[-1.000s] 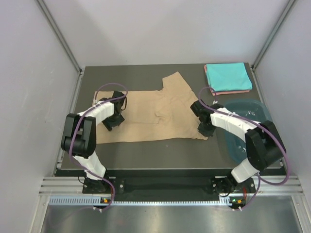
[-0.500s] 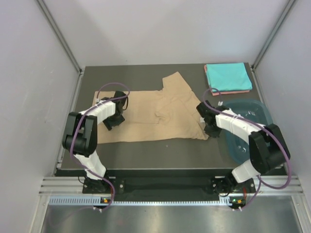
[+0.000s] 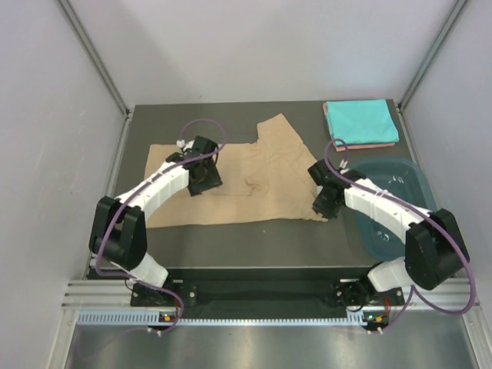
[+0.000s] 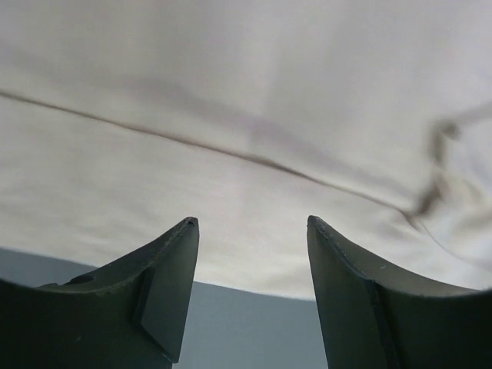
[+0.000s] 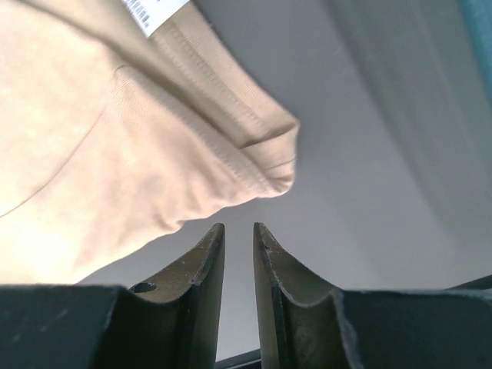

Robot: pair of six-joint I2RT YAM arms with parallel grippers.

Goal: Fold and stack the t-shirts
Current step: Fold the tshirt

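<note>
A tan t-shirt lies spread across the middle of the table, one sleeve pointing to the back. My left gripper hovers over its left half, and in the left wrist view the jaws stand wide open with nothing between them, above the cloth's near hem. At the shirt's front right corner my right gripper points at the hem. Its jaws are parted by a narrow gap and hold nothing. A folded turquoise t-shirt lies on a salmon-pink one at the back right.
A dark teal plastic tub sits at the right edge, close beside the right arm. Grey walls and slanted metal posts enclose the table on three sides. A white label shows at the tan shirt's right edge.
My left gripper has moved right and back, from the shirt's left part toward its middle. The right gripper's jaws have parted a little beside the shirt's corner.
</note>
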